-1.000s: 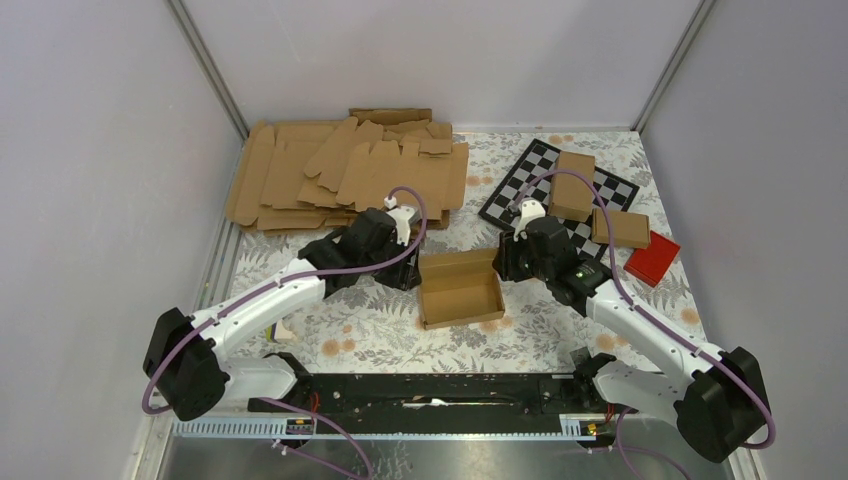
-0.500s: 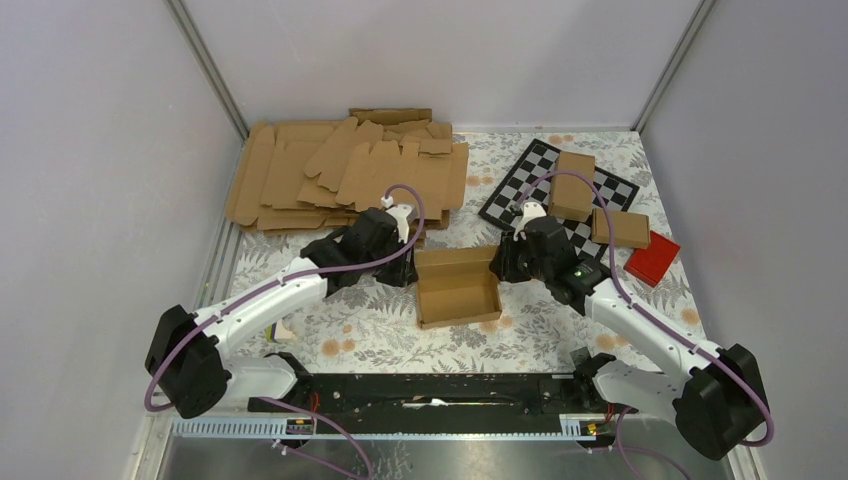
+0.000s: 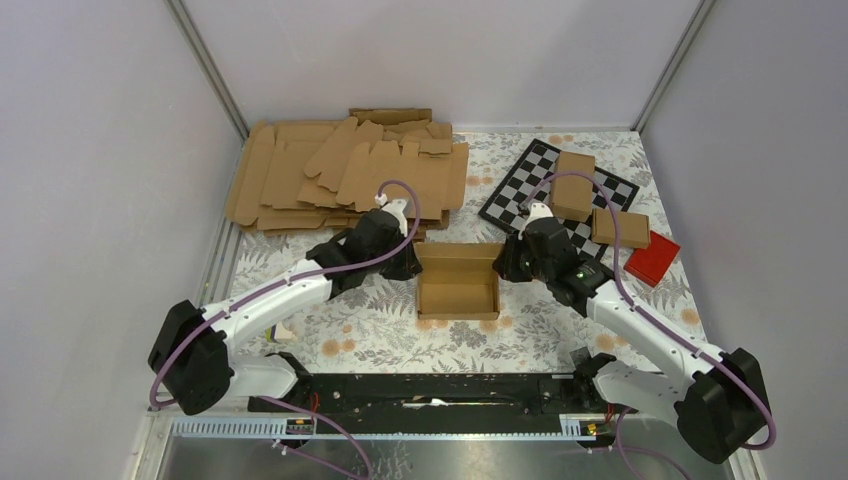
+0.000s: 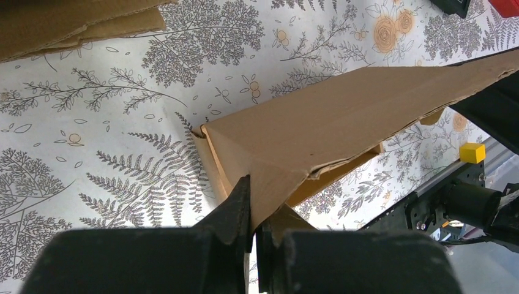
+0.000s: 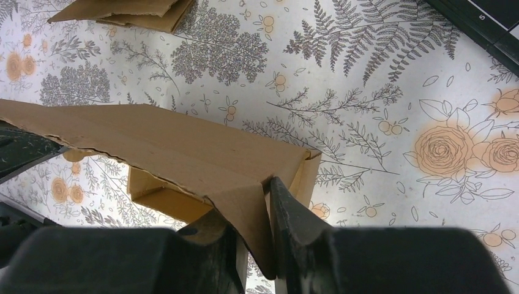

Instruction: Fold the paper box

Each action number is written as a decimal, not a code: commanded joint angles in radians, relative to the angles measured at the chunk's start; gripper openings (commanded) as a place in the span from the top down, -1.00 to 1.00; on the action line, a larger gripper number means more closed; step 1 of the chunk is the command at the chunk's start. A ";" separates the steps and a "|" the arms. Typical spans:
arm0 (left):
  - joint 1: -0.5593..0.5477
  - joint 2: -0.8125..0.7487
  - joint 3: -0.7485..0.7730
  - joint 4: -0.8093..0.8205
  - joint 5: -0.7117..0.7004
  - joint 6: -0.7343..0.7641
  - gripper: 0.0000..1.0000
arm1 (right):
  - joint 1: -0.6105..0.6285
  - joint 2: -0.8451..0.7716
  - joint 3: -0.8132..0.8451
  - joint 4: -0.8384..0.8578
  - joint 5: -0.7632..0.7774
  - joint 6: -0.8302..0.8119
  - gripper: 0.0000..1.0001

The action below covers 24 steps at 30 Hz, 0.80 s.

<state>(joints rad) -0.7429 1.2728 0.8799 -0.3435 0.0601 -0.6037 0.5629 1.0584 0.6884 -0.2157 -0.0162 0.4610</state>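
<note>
The left gripper [image 4: 254, 211] and right gripper [image 5: 268, 205] have just clenched on the paper box [image 3: 458, 285] at its far flap corners. It now sits square to the near edge of the table [image 3: 350, 335], so folding the lid looks next.

The floral table [image 3: 370, 330] carries the paper box [image 3: 458, 287], flat cardboard blanks [image 3: 340, 175], a checkerboard [image 3: 510, 190] and a red block [image 3: 652, 258].

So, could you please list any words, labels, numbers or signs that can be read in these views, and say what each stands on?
"5": one small white digit on the dark border of the checkered board, right wrist view; faint, so not certain.
The paper box, flat blanks and red block show no print.
Nothing on the arms is readable.
</note>
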 commanded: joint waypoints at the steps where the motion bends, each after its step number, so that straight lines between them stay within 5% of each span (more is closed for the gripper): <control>1: -0.001 -0.006 -0.033 0.117 -0.014 -0.031 1.00 | -0.002 -0.030 0.003 0.029 0.025 0.039 0.72; 9: -0.016 -0.062 -0.147 0.276 -0.056 -0.033 1.00 | 0.007 -0.073 -0.044 0.089 -0.021 0.042 0.94; 24: -0.096 -0.140 -0.365 0.693 -0.177 0.118 1.00 | 0.025 -0.112 -0.212 0.282 0.079 -0.050 0.88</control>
<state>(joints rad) -0.8158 1.1709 0.5518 0.1417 -0.0708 -0.5381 0.5816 0.9756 0.5182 -0.0227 0.0074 0.4145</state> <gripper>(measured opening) 0.019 0.197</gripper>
